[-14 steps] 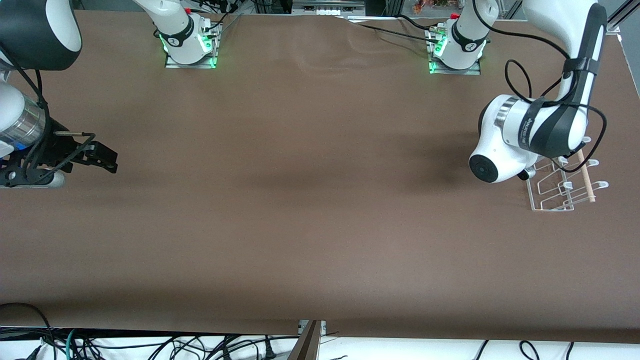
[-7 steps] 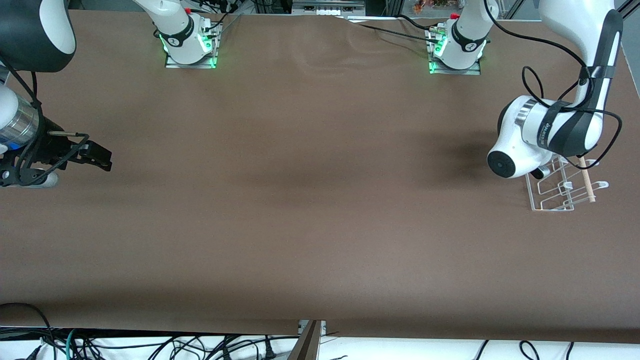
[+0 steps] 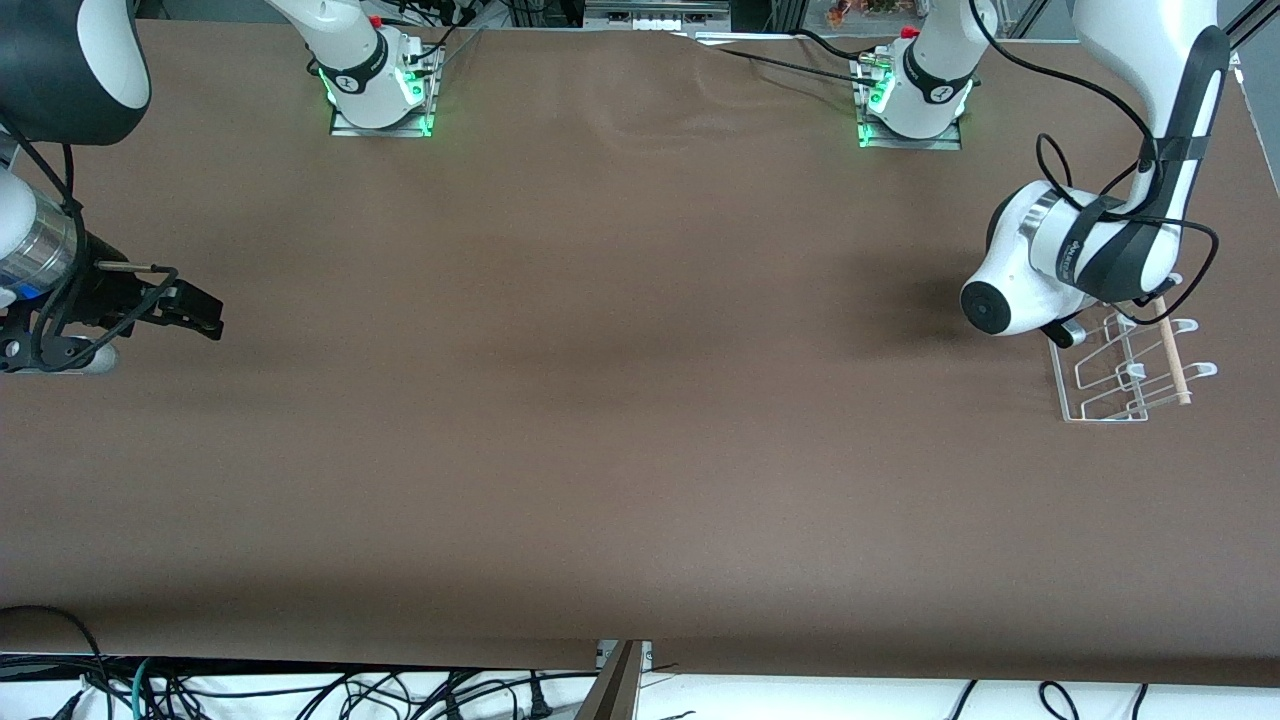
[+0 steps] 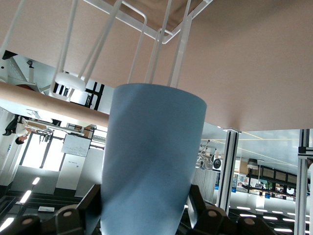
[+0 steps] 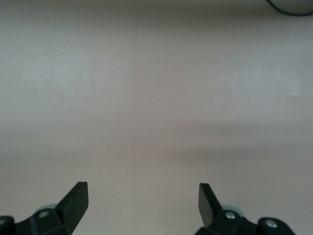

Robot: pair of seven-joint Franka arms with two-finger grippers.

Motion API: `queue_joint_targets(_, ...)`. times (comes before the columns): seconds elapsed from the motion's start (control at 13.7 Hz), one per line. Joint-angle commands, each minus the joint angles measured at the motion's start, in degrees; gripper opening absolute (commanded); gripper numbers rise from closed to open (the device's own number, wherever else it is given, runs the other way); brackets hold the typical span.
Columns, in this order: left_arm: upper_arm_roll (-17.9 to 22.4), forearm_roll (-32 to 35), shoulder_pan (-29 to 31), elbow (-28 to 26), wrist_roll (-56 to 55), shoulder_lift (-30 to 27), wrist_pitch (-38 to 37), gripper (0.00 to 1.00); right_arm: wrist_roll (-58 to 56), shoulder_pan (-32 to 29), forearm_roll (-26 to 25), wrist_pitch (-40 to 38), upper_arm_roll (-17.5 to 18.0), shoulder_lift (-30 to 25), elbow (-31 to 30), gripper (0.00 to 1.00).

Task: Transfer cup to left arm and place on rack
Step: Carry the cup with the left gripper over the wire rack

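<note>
Left arm: bent low at its end of the table, white wrist hanging right over the rack's farther edge, cables looping off the forearm.
Left gripper: clamped on the cup, black linkage fingers hugging both sides of its narrow end.
Cup: light blue, matte, tapered and handleless, up in the air in that grip, its wide end pointing at the rack's loops, close to them; touching or not, can't tell.
Rack: thin white wire, bent loops, white-tipped pegs, one pale wooden dowel lying across it, sitting on the table.
Table: flat brown mat, faintly rippled between the two bases.
Right arm: waiting at its own end, well apart from the rack, shiny silver wrist cylinder showing.
Right gripper: spread wide with nothing between the black fingertips, high over bare mat.
</note>
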Motion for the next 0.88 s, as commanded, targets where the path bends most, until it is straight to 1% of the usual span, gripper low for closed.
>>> queue_joint_targets(0.0, -0.3, 1.9, 0.9, -1.3, -1.5, -0.4, 1.8, 0.0, -0.9, -0.5, -0.3, -0.3, 0.2, -1.1, -1.1, 1.0)
queue_joint_targets(0.73, -0.2, 2.2, 1.9, -1.6, -5.6, 3.7, 6.8, 0.0, -0.9, -0.5, -0.3, -0.4, 0.2, -1.1, -1.1, 1.0)
queue_joint_targets(0.8, -0.3, 2.2, 1.9, -1.6, -5.9, 3.8, 6.9, 0.15, -0.9, -0.5, -0.3, -0.3, 0.2, -1.1, -1.1, 1.0)
